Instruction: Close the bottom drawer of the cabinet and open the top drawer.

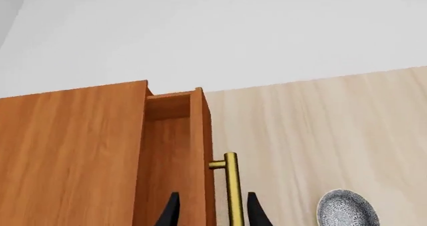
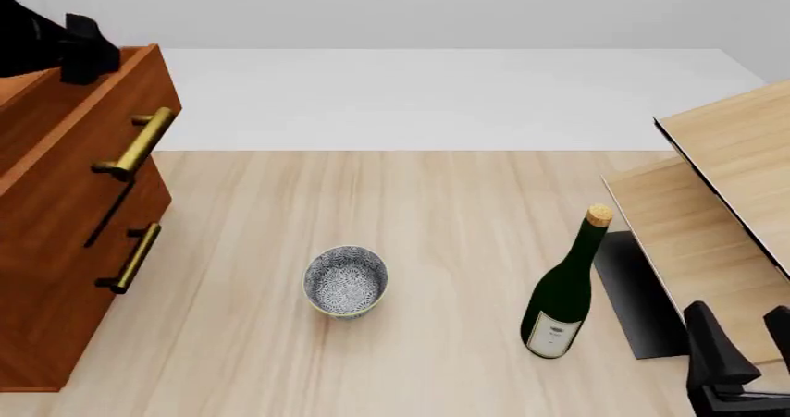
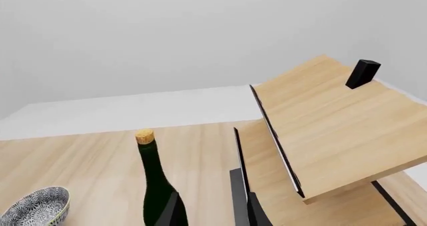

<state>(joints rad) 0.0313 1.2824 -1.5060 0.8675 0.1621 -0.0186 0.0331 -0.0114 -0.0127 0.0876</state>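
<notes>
Nearest in the front view, the right end effector hangs low at the right edge with its fingers spread and nothing between them, just beside the pale light-wood furniture. A green wine bottle with a cork stands upright on the counter, and a patterned bowl sits well to its left. At the left stands the cabinet; its top drawer is pulled out. The bottom drawer below it is closed. Farthest back, the left end effector hovers above the top drawer's front edge, clear of the brass handle.
</notes>
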